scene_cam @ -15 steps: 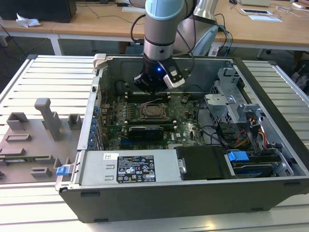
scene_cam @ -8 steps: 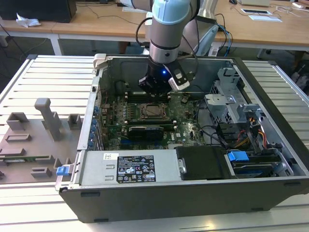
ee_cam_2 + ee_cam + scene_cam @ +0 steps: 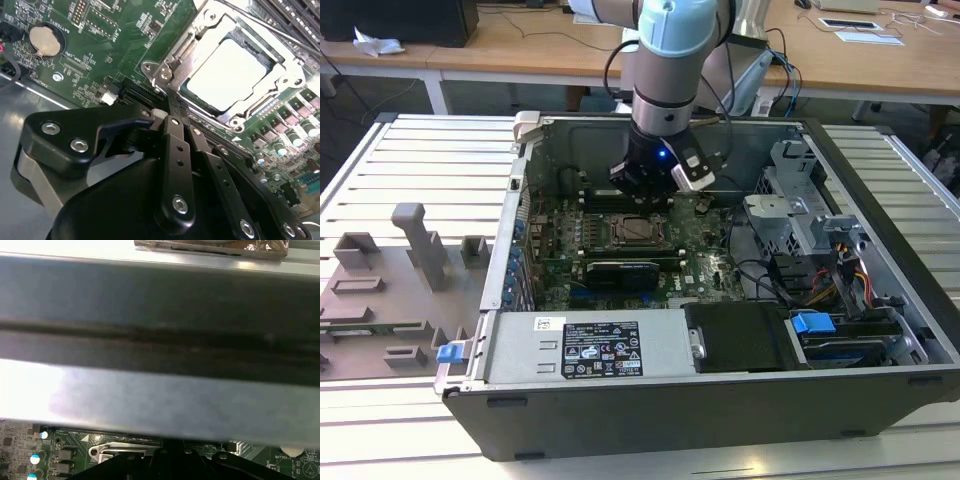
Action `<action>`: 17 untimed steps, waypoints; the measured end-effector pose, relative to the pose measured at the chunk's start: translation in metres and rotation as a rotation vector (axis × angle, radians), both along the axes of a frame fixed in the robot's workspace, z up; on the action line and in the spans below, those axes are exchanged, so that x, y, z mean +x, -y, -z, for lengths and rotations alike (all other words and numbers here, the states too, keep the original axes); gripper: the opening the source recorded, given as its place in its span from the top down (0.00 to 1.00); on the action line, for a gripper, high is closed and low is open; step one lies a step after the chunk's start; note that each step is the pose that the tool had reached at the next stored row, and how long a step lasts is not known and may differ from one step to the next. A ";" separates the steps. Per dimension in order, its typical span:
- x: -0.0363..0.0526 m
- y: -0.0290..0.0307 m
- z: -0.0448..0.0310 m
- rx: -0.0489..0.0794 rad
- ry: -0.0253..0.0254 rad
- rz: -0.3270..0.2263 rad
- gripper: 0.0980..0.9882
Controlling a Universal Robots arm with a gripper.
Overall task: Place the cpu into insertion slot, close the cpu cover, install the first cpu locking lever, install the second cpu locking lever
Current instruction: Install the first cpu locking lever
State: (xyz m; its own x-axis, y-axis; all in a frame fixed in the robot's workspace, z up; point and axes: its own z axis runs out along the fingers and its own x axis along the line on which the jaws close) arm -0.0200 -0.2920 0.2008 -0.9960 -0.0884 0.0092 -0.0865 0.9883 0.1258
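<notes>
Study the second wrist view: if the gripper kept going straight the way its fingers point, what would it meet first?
Probably the corner of the cpu cover, closed over the cpu in the insertion slot. The gripper points there, though the remaining gap is unclear.

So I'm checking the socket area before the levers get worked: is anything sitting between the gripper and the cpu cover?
Nothing visible does. In the second wrist view the gripper sits right at the near corner of the cpu cover, which lies flat around the cpu in the insertion slot; black memory slots lie alongside.
</notes>
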 end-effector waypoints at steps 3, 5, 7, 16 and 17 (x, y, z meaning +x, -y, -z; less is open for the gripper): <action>0.0011 -0.0003 0.0006 0.000 -0.0002 0.000 0.99; 0.0011 -0.0010 0.0004 0.001 0.0001 0.000 0.99; 0.0013 -0.0014 -0.0007 0.001 0.0003 0.000 0.99; -0.0011 0.0029 -0.0079 -0.122 0.0008 0.000 0.99; -0.0013 0.0048 -0.0078 -0.126 0.0009 0.000 0.99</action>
